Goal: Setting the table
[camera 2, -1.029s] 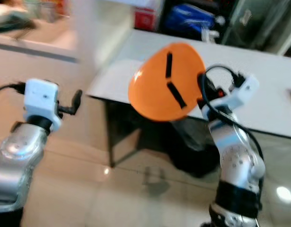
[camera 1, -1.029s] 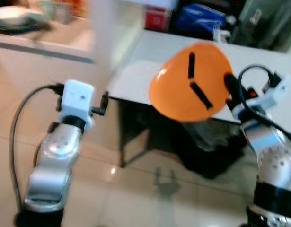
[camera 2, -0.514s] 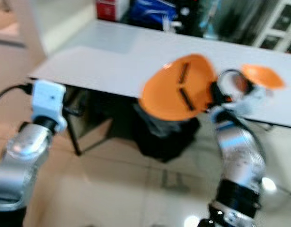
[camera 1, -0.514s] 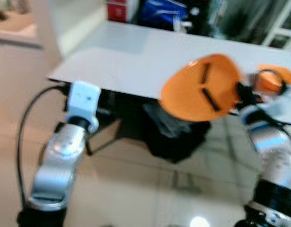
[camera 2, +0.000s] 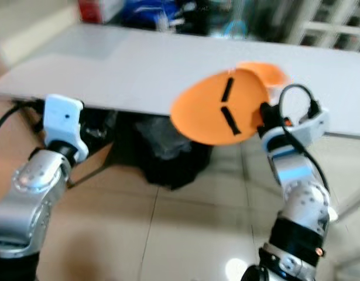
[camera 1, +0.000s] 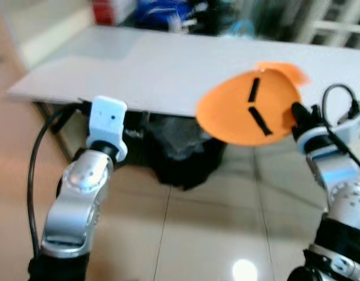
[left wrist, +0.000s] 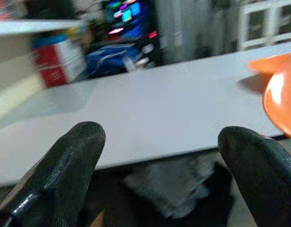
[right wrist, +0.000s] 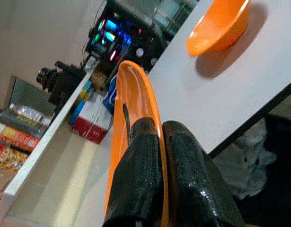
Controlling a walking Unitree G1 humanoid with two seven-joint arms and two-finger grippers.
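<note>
- An orange plate (camera 1: 248,109) is pinched by its rim in the right gripper (right wrist: 157,142), at two o'clock, above the table (camera 1: 168,64) edge.
- The left gripper (left wrist: 159,156) is spread wide, empty.
- An orange bowl (right wrist: 218,26) is already set; the plate is still to be placed.

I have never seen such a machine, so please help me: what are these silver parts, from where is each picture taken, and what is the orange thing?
This is a walking robot with two silver arms. The two wide pictures come from cameras in its head, looking down at its own arms. The other two come from a small camera on each wrist, looking along that arm's black fingers.

The right claw is shut on the rim of an orange plate, held tilted in the air at the near edge of a white table. An orange bowl already stands on that table, behind the plate. The left claw is open and holds nothing; it points at the table. Dark bags lie under the table.
</note>
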